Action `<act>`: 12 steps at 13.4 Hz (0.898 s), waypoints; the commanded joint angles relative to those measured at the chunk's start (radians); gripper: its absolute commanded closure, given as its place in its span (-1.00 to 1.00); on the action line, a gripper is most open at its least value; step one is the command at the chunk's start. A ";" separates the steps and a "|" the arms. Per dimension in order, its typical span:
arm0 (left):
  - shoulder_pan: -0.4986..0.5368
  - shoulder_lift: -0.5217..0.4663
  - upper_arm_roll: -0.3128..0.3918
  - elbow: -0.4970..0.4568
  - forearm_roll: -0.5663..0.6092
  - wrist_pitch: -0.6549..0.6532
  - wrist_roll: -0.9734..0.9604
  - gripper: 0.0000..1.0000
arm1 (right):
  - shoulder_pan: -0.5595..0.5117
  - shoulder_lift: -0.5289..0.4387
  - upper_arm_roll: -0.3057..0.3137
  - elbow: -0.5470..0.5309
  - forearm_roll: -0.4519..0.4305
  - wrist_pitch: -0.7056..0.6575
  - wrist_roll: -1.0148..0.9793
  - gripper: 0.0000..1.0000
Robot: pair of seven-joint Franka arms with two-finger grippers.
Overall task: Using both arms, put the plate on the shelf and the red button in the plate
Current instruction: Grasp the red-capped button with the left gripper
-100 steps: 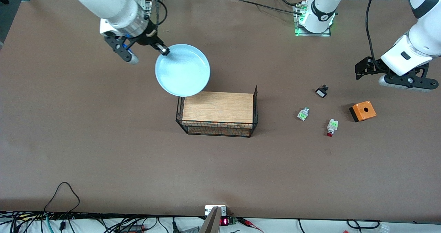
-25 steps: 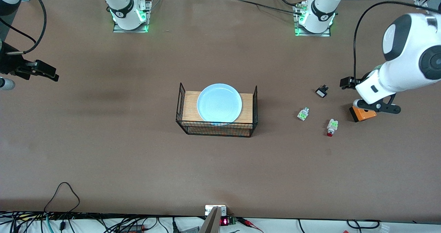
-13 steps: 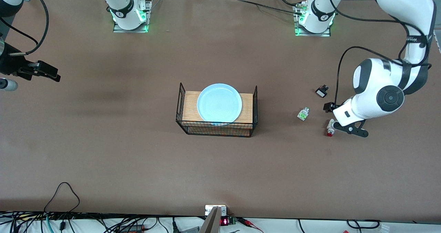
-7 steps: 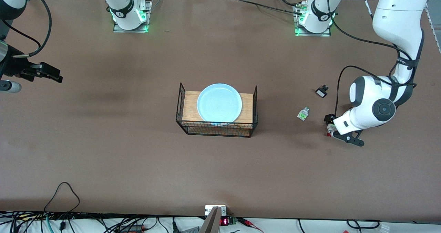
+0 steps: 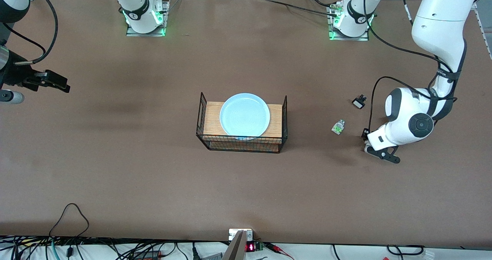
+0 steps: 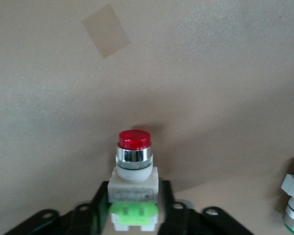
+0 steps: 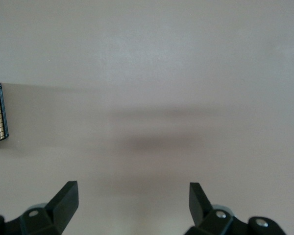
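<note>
Plate (image 5: 244, 114) sits on rack's wooden shelf (image 5: 212, 122), placed. Left gripper (image 6: 133, 214), at rack's 3 o'clock, pinches red button (image 6: 134, 172) by its body for lifting. Right gripper (image 7: 132, 203) waits wide open, empty.

High front camera faces both bases; wrist cameras look down close, sharing the table (image 5: 115, 168)

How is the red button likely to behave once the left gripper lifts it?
The red button looks stiff, small and probably light. Its round chrome collar and cap suggest it could roll if dropped. The left gripper flanks its squarish white body, whose flat sides should grip steadily, though its cap end overhangs and might pivot.
</note>
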 commanded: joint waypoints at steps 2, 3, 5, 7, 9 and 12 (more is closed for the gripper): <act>0.001 -0.015 -0.001 -0.001 0.018 -0.007 0.014 0.83 | 0.002 -0.006 -0.001 -0.004 0.004 0.003 -0.014 -1.00; 0.001 -0.032 -0.001 0.005 0.017 -0.031 0.014 0.85 | 0.002 -0.006 -0.001 -0.004 0.004 0.002 -0.014 -1.00; 0.001 -0.083 -0.006 0.030 0.018 -0.117 0.014 0.85 | 0.002 -0.004 -0.001 -0.004 0.004 0.001 -0.014 -1.00; -0.005 -0.138 -0.015 0.086 0.017 -0.271 0.008 0.85 | 0.002 -0.004 -0.001 -0.004 0.004 0.003 -0.014 -1.00; -0.007 -0.190 -0.038 0.154 0.017 -0.429 0.010 0.85 | 0.002 -0.004 0.000 -0.004 0.006 0.003 -0.011 -1.00; -0.007 -0.225 -0.105 0.304 0.014 -0.643 -0.010 0.85 | 0.003 -0.004 -0.001 -0.004 0.006 0.008 -0.003 -1.00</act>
